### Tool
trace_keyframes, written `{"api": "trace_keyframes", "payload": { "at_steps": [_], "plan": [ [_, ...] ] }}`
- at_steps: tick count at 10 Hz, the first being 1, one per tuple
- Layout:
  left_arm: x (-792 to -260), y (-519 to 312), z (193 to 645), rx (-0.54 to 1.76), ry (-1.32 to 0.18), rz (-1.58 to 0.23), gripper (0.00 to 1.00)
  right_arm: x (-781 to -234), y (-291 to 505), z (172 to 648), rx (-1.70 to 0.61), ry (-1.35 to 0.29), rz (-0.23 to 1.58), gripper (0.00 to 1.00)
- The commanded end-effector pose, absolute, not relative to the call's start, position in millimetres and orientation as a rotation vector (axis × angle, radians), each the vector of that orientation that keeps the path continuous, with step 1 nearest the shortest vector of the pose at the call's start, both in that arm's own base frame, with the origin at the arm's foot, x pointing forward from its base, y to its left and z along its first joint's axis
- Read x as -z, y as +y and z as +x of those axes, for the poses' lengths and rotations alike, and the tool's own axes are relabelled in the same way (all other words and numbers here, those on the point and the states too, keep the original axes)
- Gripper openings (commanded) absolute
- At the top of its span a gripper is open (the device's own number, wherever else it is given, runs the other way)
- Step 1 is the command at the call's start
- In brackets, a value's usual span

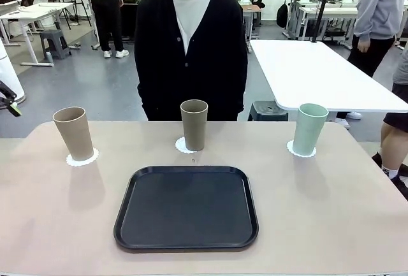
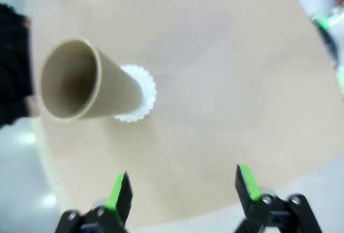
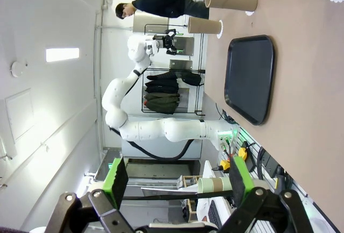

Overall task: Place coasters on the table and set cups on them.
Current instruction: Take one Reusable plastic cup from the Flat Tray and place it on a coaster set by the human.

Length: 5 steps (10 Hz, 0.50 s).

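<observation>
Tan worktop carries three cups, each upright on its coaster: brown cup left, brown cup centre, mint cup right. Left gripper and right gripper gape, apparently empty.

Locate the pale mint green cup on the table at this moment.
In the front view the mint green cup stands upright on a white coaster at the table's far right, right of the black tray and the middle tan cup.
</observation>
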State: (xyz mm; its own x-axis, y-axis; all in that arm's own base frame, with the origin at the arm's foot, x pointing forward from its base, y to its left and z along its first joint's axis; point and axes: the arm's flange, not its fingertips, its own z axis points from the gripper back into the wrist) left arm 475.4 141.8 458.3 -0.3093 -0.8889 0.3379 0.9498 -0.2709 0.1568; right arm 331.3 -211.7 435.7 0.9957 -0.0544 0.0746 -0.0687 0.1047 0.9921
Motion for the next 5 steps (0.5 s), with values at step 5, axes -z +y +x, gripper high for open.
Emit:
{"api": "trace_keyframes", "payload": {
  "at_steps": [5],
  "plan": [
    [-527, 33, 401, 1.527, -0.222, 0.268, 1.00, -436, -212, 330, -0.021, -0.106, 1.477, 1.00]
  ]
}}
